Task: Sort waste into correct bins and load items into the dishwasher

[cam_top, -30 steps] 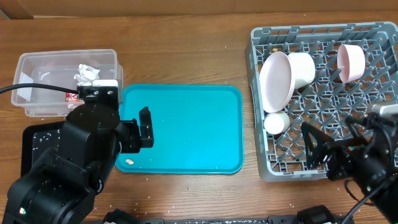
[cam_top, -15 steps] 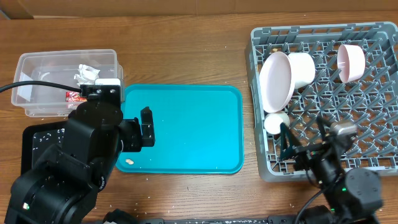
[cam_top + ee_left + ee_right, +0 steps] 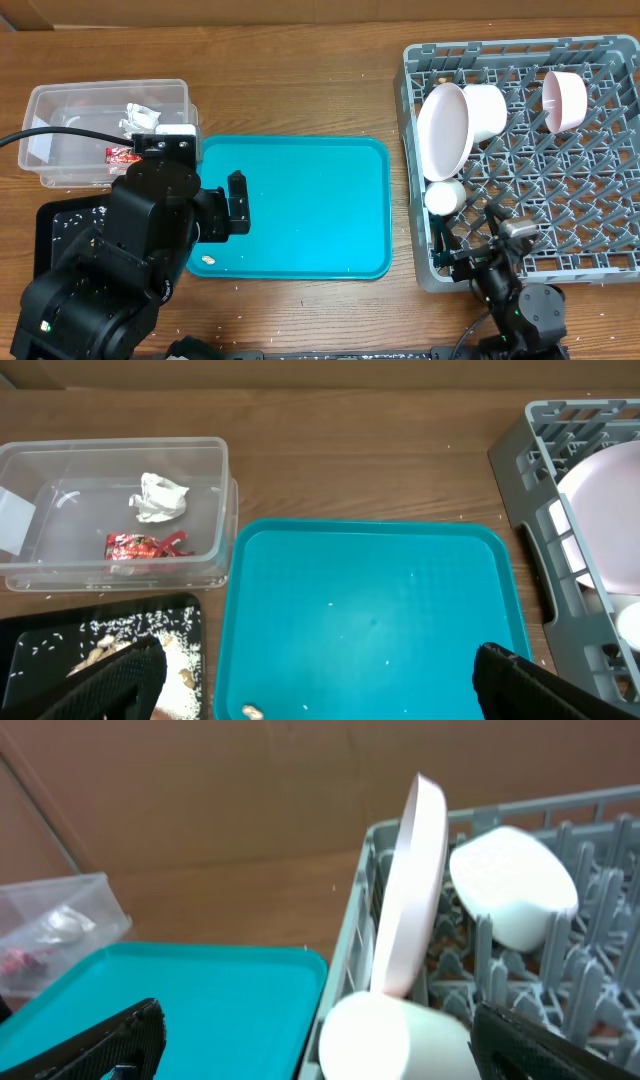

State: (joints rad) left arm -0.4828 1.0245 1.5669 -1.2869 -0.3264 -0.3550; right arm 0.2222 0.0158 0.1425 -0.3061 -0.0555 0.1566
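The clear tub (image 3: 60, 130) holds the white paper wad (image 3: 140, 115) and the red wrapper (image 3: 120, 153); both also show in the left wrist view, wad (image 3: 160, 497) and wrapper (image 3: 140, 545). The black tray (image 3: 60, 225) carries beige crumbs (image 3: 130, 635). One crumb (image 3: 208, 259) lies on the teal tray (image 3: 300, 200). The grey rack (image 3: 520, 240) holds the plate (image 3: 445, 130), white bowl (image 3: 487, 110), pink bowl (image 3: 565, 100) and cup (image 3: 443, 196). My left gripper (image 3: 320, 685) is open and empty over the teal tray. My right gripper (image 3: 320, 1045) is open, facing the cup (image 3: 380, 1030). Chopsticks and carrot piece are out of view.
The rack's front left corner (image 3: 350, 970) stands between my right gripper and the teal tray (image 3: 180, 990). The upright plate (image 3: 410, 890) and white bowl (image 3: 510, 885) stand just behind the cup. My left arm's bulk covers part of the black tray.
My right arm has moved left along the rack's front and lowered toward the rack. My left arm and all objects have stayed put.
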